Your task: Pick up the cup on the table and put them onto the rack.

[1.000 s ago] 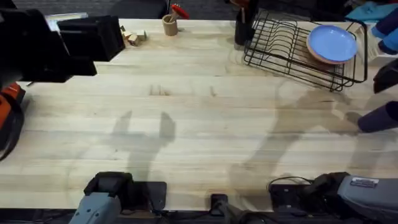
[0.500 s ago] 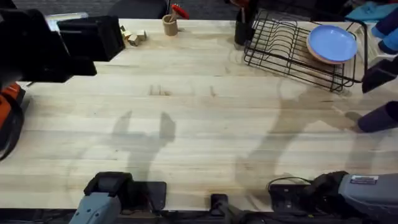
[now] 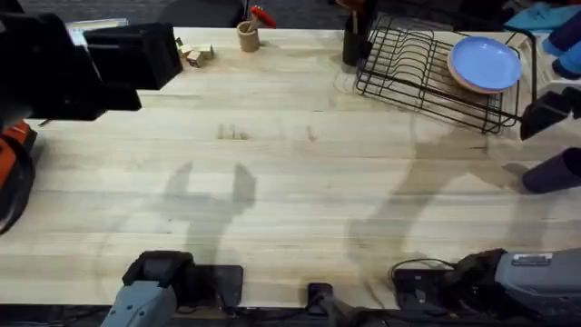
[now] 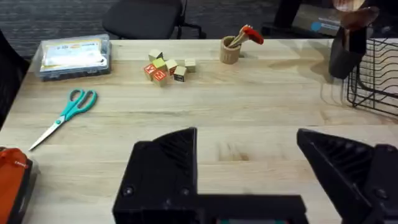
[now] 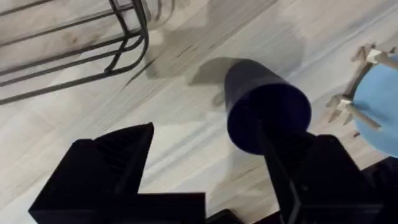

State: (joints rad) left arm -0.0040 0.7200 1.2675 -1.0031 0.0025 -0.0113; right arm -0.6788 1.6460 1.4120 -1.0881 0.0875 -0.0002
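Beside the rack (image 5: 74, 37), right tool (image 5: 211, 162) open over the cup (image 5: 267, 112), approach step; next descend, straddle, close.

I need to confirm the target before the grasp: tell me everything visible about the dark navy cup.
The dark navy-blue round cup is plain, matte and slightly tapered. It stands on the light-wood table at the right edge, just in front of the black wire rack. The right gripper is open near it, one finger overlapping its side.
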